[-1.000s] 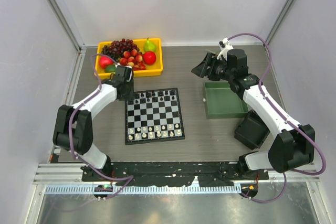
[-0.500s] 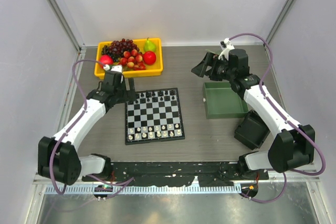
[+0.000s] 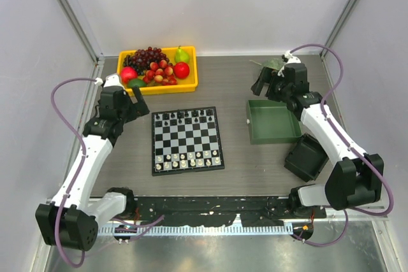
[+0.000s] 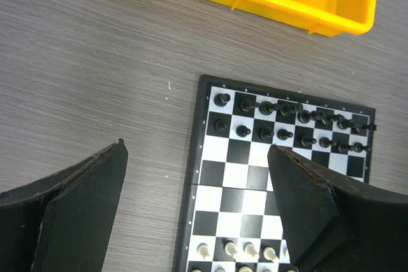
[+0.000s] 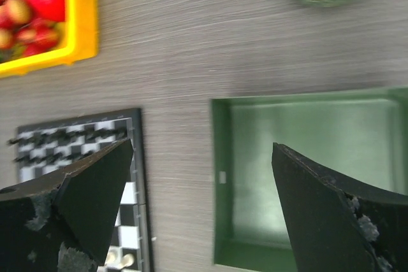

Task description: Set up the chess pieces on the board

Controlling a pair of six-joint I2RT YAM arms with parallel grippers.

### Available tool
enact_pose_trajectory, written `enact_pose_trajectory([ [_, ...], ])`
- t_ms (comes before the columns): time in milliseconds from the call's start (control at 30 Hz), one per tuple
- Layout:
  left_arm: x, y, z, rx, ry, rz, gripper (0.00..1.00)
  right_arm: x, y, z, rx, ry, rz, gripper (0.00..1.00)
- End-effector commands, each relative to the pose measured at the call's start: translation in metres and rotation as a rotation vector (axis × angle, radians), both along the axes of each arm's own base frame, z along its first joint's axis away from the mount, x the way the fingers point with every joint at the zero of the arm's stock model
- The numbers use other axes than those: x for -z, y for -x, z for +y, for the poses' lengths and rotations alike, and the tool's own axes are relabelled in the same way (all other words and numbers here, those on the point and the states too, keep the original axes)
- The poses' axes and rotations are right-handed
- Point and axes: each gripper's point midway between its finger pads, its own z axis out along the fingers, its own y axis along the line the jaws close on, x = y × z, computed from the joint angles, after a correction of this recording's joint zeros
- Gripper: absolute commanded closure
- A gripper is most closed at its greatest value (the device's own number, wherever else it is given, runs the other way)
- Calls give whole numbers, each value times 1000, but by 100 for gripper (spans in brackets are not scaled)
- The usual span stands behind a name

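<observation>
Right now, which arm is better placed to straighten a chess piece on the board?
Probably the left. The left claw, open, hangs beside the board's far-left corner, near the black pieces. The right claw, also open, hangs by the green tray, farther off.

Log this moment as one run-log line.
left jaws open, empty | right jaws open, empty | chess pieces in rows on board
</observation>
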Motion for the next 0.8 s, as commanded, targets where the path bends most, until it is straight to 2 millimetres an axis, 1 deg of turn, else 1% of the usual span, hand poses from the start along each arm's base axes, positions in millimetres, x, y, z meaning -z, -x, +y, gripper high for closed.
enact_pose_trajectory([
  [0, -12, 9, 2, -46, 46, -24, 0, -25, 5, -57, 225, 166, -123, 3],
  [33, -11, 13, 5, -57, 45, -30, 0, -24, 5, -62, 246, 178, -145, 4],
  [67, -9, 17, 8, -74, 41, -35, 0, -30, 9, -68, 273, 188, -176, 4],
  [100, -5, 20, 11, -93, 36, -38, 0, -30, 10, -70, 278, 193, -202, 4],
  [133, -4, 23, 14, -104, 32, -50, 0, -37, 10, -72, 288, 194, -241, 4],
  [167, -3, 27, 16, -108, 26, -62, 0, -32, 13, -74, 280, 211, -242, 4],
  [200, -2, 29, 18, -115, 23, -72, 0, -41, 13, -75, 290, 210, -282, 4],
  [233, -3, 31, 20, -124, 17, -84, 0, -35, 15, -77, 295, 213, -280, 4],
  [267, -4, 34, 23, -132, 11, -94, 1, -36, 17, -79, 308, 207, -298, 4],
  [333, -7, 38, 27, -148, 4, -117, 0, -38, 19, -78, 316, 184, -337, 5],
  [367, -9, 40, 28, -152, 4, -129, 0, -42, 18, -79, 328, 170, -367, 4],
  [433, -11, 43, 31, -162, 0, -144, 0, -41, 22, -80, 353, 131, -408, 5],
  [533, -10, 45, 36, -188, -12, -154, 0, -44, 29, -82, 381, 69, -501, 5],
  [633, -12, 47, 41, -211, -27, -159, 0, -51, 35, -80, 367, 49, -589, 5],
  [667, -11, 48, 41, -211, -30, -159, 0, -50, 37, -80, 358, 56, -610, 5],
  [767, -15, 51, 44, -208, -44, -173, 0, -52, 38, -82, 368, 54, -628, 4],
])
